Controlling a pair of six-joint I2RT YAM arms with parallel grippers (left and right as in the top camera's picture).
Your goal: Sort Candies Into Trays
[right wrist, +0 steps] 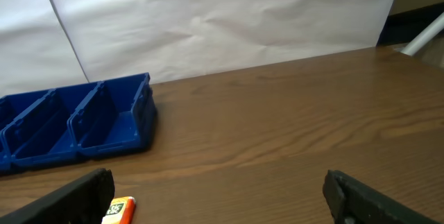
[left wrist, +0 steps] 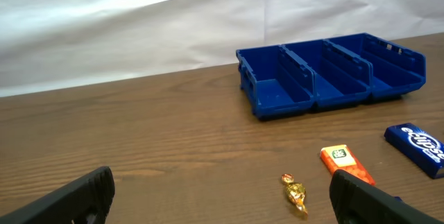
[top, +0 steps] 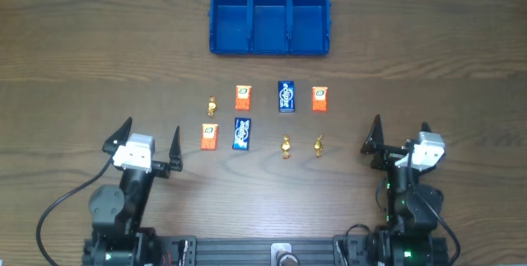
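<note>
Top view: L gripper [top: 152, 130] and R gripper [top: 401, 126] sit nearest the arm bases, both wide open, nothing held. Between and just past them on table [top: 82, 68], 8 candies [top: 319, 99] in 2 rows: orange packs [top: 209, 137], blue packs [top: 242, 133], gold-wrapped ones [top: 286, 147], maybe toffee. Farthest back, blue tray [top: 270, 50] w/ 3 compartments.

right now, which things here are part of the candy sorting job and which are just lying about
For the job:
blue tray
three orange packs
two blue packs
three gold-wrapped candies

Just there:
wooden table
white sheet behind it
</note>
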